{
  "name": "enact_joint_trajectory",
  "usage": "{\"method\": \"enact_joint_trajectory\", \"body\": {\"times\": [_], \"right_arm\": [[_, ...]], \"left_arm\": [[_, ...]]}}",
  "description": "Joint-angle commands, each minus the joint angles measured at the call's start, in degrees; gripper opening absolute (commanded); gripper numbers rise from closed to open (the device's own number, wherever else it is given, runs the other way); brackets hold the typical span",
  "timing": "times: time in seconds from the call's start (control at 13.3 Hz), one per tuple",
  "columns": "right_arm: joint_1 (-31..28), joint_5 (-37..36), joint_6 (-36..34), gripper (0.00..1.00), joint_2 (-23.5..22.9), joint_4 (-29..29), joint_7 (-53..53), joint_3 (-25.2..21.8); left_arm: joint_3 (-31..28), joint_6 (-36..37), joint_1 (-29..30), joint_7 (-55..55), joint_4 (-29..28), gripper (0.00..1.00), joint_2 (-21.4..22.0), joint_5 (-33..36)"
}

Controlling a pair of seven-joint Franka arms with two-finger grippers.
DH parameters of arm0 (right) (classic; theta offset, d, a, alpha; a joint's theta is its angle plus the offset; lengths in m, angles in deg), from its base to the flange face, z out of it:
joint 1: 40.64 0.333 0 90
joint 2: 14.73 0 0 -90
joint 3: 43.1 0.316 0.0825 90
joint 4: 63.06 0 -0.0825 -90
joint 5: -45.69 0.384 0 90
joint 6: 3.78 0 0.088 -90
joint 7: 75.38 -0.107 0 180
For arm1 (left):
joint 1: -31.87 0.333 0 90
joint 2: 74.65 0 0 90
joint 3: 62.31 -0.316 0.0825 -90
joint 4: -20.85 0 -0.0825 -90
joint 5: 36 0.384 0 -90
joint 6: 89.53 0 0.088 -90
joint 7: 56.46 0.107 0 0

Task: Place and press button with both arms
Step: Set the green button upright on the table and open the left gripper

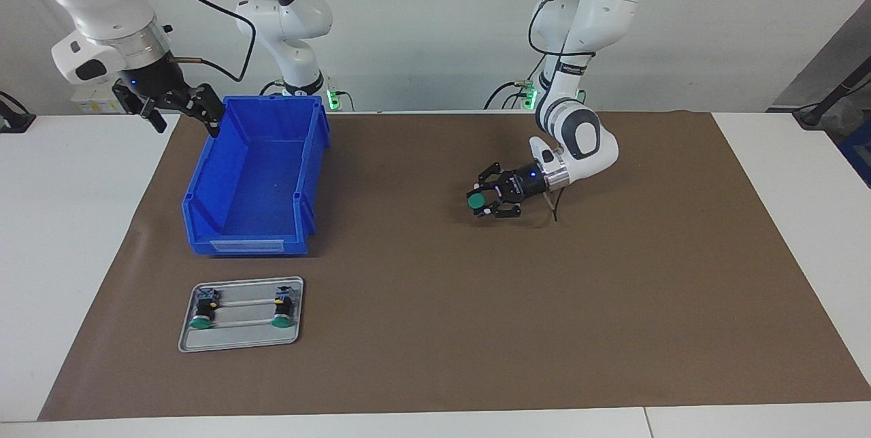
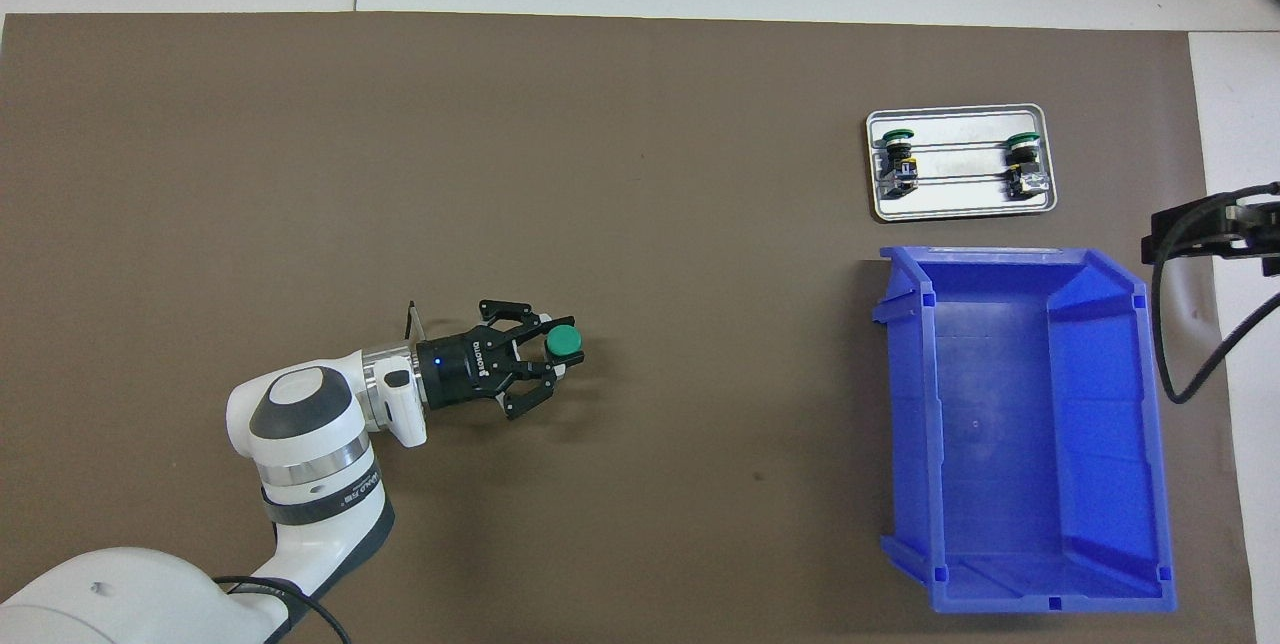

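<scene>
left gripper [image 1: 491, 203] low, fingers closed; right gripper [image 1: 178, 109] raised, open

A robotics lab: two white jointed arms [image 1: 578, 125] stand bolted at the edge of a white table [image 1: 81, 234] covered by a brown mat [image 1: 476, 302], with cables trailing to lit green sockets against a bare wall. A blue plastic parts bin [image 1: 262, 179] and a small metal tray [image 1: 241, 315] of components sit on the mat, bench-test style.

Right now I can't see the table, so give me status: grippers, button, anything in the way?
Left gripper shut on button, over the mat. Right gripper open, waiting beside blue bin. Nothing in the way.
</scene>
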Motion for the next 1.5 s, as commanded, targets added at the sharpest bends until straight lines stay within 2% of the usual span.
{"method": "enact_joint_trajectory", "body": {"times": [0.0,0.23,0.38,0.6,1.28,1.43], "right_arm": [[-0.37,-0.78,0.49,1.0,0.49,-0.79,1.24,0.38],[-0.28,-0.7,0.49,1.0,0.49,-0.79,1.24,0.38],[-0.28,-0.7,0.49,1.0,0.49,-0.79,1.32,0.38],[-0.28,-0.7,0.49,1.0,0.49,-0.79,1.24,0.38],[-0.28,-0.7,0.49,1.0,0.49,-0.79,1.24,0.38],[-0.28,-0.78,0.49,1.0,0.49,-0.88,1.24,0.38]], "left_arm": [[-0.81,3.16,0.04,2.66,-1.88,0.0,0.44,-1.56],[-0.99,7.29,1.01,5.19,-2.24,0.0,-0.17,-1.56],[-1.07,12.45,2.41,8.78,-2.15,0.0,-3.24,-1.56],[-1.16,14.67,3.21,11.44,-2.15,0.0,-4.48,-1.56],[-1.16,13.37,3.03,12.24,-2.24,0.0,-4.57,-1.47],[-1.16,13.36,3.21,12.15,-2.15,0.15,-4.57,-1.47]]}}
